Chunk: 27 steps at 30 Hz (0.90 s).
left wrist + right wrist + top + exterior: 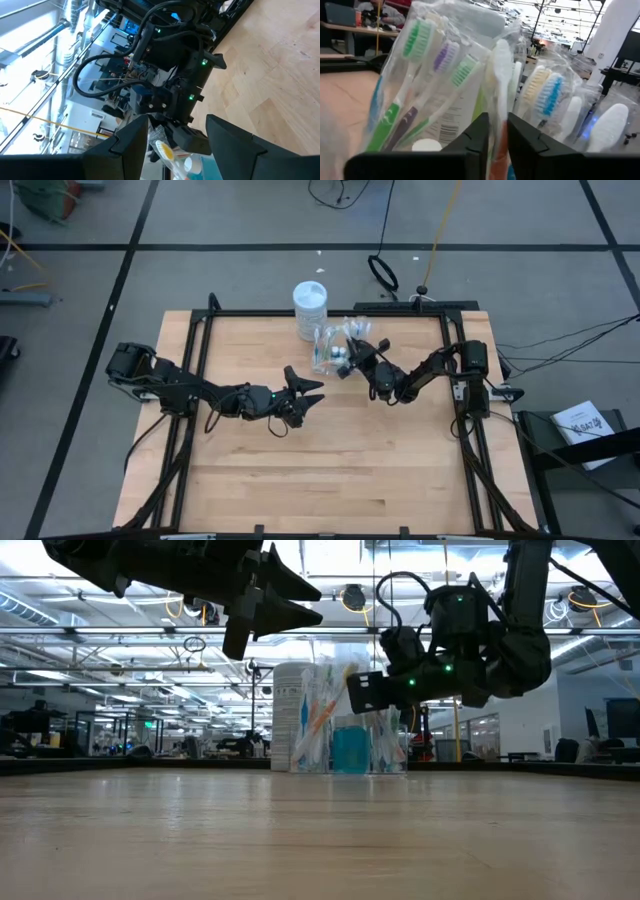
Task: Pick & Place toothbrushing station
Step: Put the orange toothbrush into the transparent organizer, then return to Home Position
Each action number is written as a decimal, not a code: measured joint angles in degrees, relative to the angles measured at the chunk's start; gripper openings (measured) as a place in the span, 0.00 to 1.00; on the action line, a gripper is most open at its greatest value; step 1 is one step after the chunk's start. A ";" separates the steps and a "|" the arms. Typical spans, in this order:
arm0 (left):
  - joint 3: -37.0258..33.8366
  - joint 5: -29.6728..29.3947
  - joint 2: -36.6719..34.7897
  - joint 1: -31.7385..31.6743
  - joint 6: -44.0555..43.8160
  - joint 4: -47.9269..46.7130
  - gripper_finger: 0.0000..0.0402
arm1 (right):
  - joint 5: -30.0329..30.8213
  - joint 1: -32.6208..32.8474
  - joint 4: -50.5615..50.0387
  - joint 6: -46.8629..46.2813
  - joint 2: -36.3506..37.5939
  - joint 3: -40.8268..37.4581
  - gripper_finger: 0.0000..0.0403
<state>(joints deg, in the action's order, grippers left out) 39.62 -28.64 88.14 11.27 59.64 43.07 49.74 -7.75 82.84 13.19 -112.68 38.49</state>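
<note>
Currently the station (333, 348) stands at the far middle of the surface (330, 470), just right of the white jar (310, 310). Right gripper (347, 363) at the station, fingers narrow, a thin clear part between them. Left gripper (308, 392) hangs nearer, left of it, spread wide, holding nothing.

My right gripper (497, 131) has matt dark plastic fingers, closed on a fold of the toothbrushing station (485, 75), whose clear plastic is glossy and crinkled. The toothbrushes (412, 80) inside look like smooth coloured plastic. The table (330, 460) is pale, matt wood with visible grain.
</note>
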 joint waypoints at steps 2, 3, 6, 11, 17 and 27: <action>0.00 0.00 0.00 0.00 0.00 0.00 0.52 | 0.00 0.00 -0.10 0.32 -0.05 -0.02 0.16; 0.00 0.00 0.00 0.01 -0.02 0.00 0.52 | 0.02 0.00 -0.10 0.86 -0.05 -0.02 0.18; 0.00 0.00 0.00 0.00 -0.06 0.00 0.52 | 0.16 0.16 -0.12 1.66 -0.05 -0.02 0.23; 0.00 -0.05 0.00 0.00 -0.23 -0.02 0.52 | 0.38 1.69 -0.45 10.27 1.76 -0.49 0.30; 0.00 -6.37 -1.21 1.87 -1.61 -1.05 0.52 | 8.27 5.58 -2.06 19.09 7.21 -2.03 0.34; 0.04 2.34 -18.91 1.42 -25.79 -26.64 0.52 | 9.96 14.66 -23.28 24.40 28.49 -6.69 0.33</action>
<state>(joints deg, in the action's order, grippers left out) 39.65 -26.30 69.22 12.68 33.84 16.42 59.69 6.91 59.56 37.59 -84.18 31.81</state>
